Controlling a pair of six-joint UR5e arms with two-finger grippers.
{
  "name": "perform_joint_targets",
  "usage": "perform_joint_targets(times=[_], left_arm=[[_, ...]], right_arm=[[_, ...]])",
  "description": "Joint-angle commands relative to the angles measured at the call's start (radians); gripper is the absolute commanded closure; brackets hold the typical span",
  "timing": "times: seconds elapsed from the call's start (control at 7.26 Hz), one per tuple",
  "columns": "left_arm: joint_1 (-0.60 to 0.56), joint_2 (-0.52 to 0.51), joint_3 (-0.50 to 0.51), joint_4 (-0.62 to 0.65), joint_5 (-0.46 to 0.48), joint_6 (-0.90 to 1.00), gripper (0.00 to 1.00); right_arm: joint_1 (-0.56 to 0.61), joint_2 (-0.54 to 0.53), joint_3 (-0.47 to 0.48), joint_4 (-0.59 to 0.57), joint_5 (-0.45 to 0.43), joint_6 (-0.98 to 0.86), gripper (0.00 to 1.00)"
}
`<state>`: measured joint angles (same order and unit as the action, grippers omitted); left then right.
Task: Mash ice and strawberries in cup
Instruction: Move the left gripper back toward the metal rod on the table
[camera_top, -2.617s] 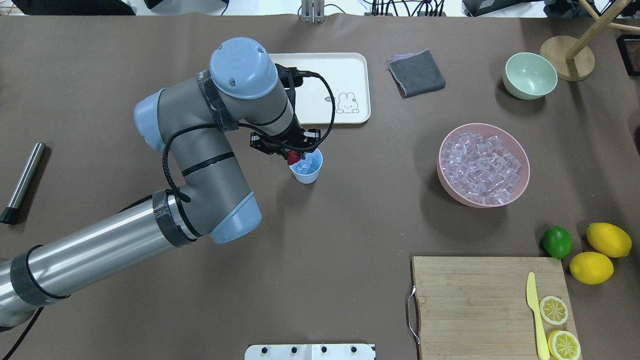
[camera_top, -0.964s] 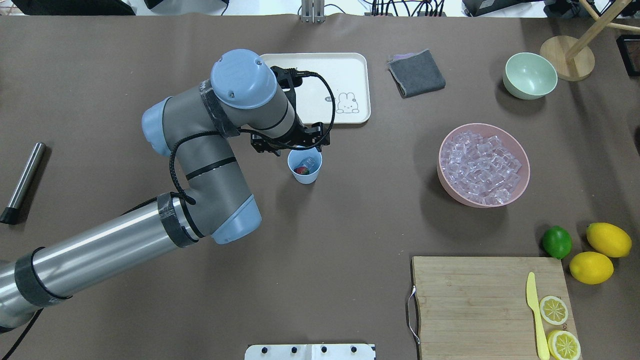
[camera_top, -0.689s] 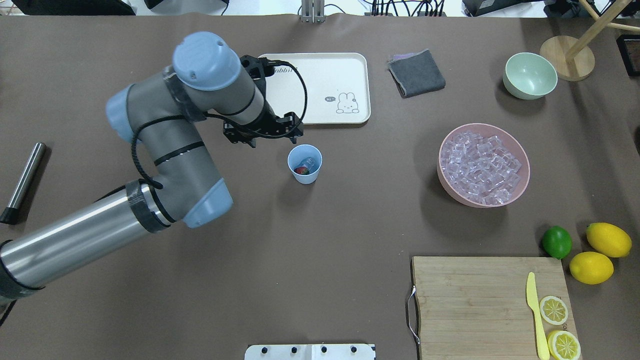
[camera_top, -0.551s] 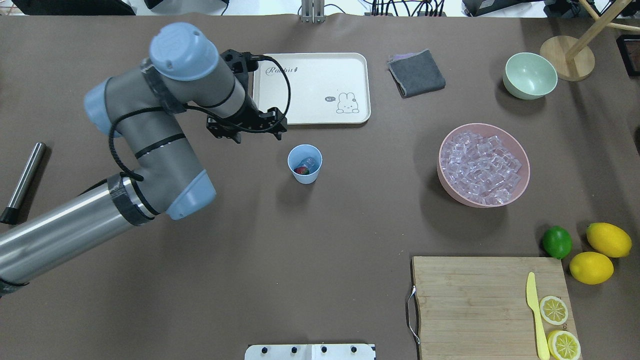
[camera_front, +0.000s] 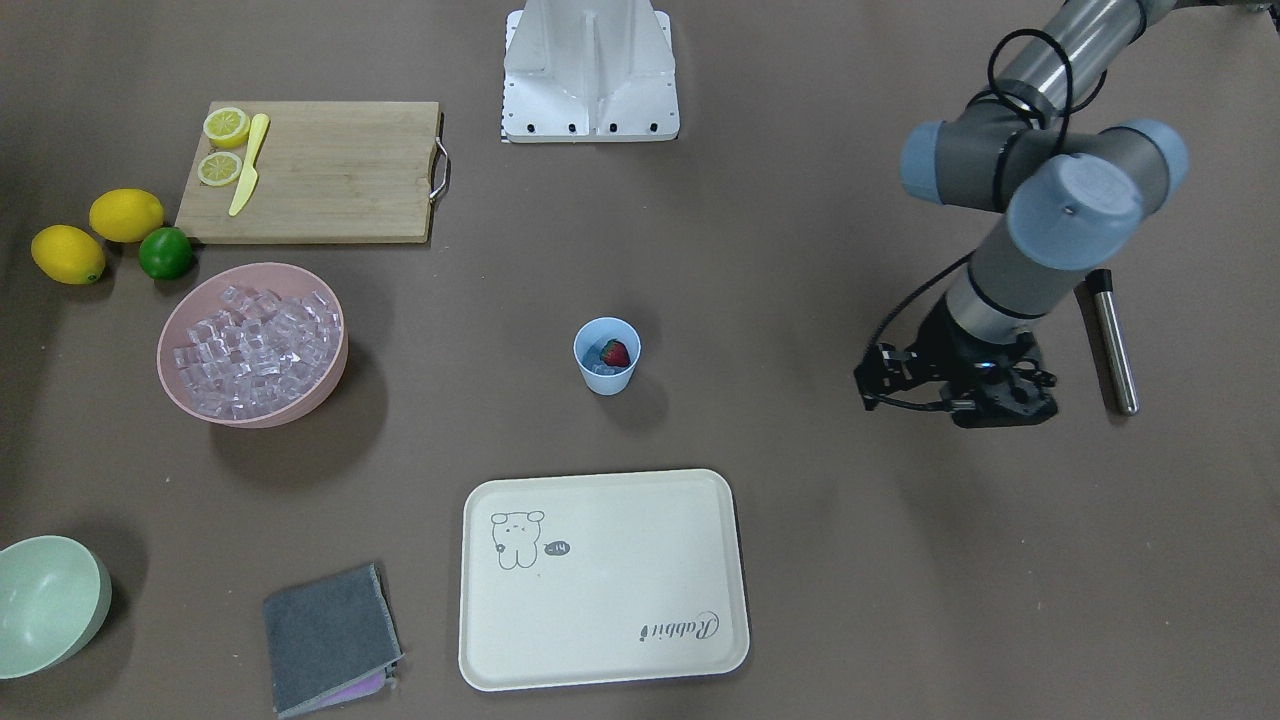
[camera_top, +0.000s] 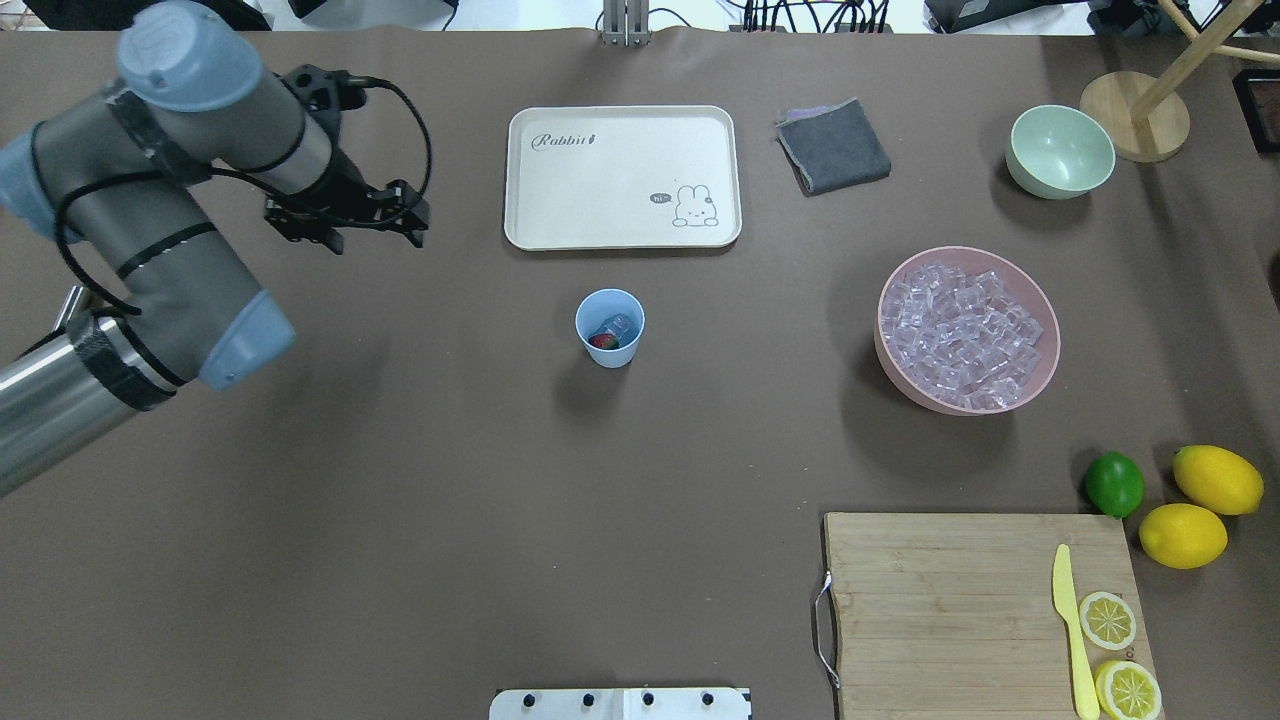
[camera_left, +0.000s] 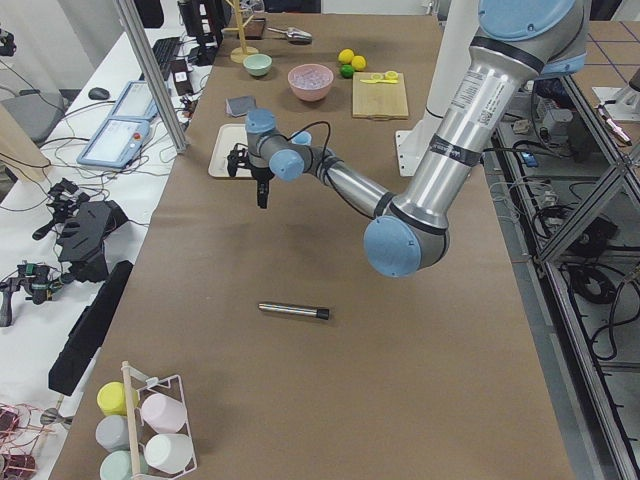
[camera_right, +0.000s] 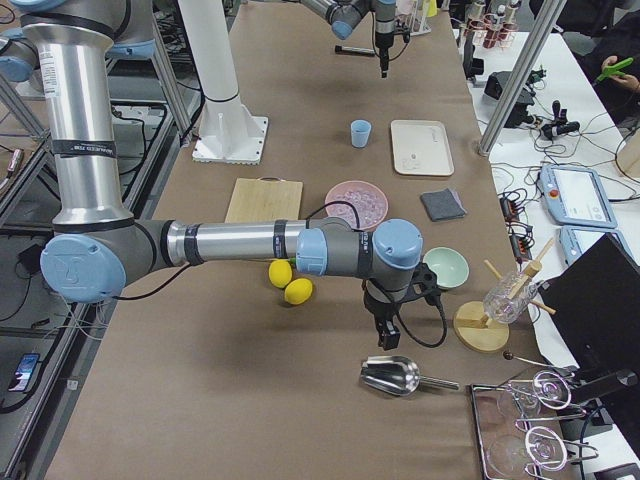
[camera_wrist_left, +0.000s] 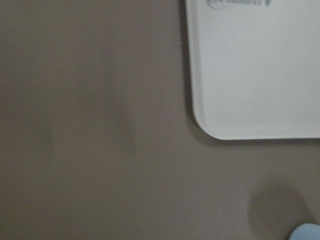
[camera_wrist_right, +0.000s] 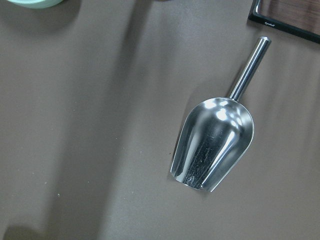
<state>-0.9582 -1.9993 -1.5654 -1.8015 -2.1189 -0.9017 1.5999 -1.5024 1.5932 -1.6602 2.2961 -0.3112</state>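
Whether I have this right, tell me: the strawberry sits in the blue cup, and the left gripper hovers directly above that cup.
Wrong on one point. The strawberry sits in the blue cup, but the left gripper hovers well off to that cup's side, toward the metal rod, as the overhead exterior view shows.

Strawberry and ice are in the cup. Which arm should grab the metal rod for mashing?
Left. The left gripper hangs near the metal rod; the right gripper is far off, above the scoop.
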Motion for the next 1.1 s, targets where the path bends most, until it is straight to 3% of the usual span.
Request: perform_joint_targets(times=[0.0,0.28,0.55,0.69,0.96], left_arm=[[-0.115,0.108,0.019,-0.015,-0.003,0.099,0.03],[-0.198,0.132,0.115,-0.061,-0.007,0.306,0.03],[-0.259,0.139,0.276,-0.218,-0.016,0.378,0.03],[-0.26,0.166,0.294,-0.266,-0.022,0.376,0.03],[-0.261,0.212,0.288,-0.327,-0.154,0.349,0.03]], right_arm=[[0.003,0.008,-0.028,0.0,0.002,0.003,0.01],[0.003,0.024,-0.041,-0.001,0.002,0.009,0.01],[0.009,0.024,-0.041,-0.001,0.0,0.014,0.01],[0.014,0.025,-0.041,0.0,0.0,0.014,0.01],[0.014,0.037,-0.045,-0.001,-0.004,0.015,0.01]])
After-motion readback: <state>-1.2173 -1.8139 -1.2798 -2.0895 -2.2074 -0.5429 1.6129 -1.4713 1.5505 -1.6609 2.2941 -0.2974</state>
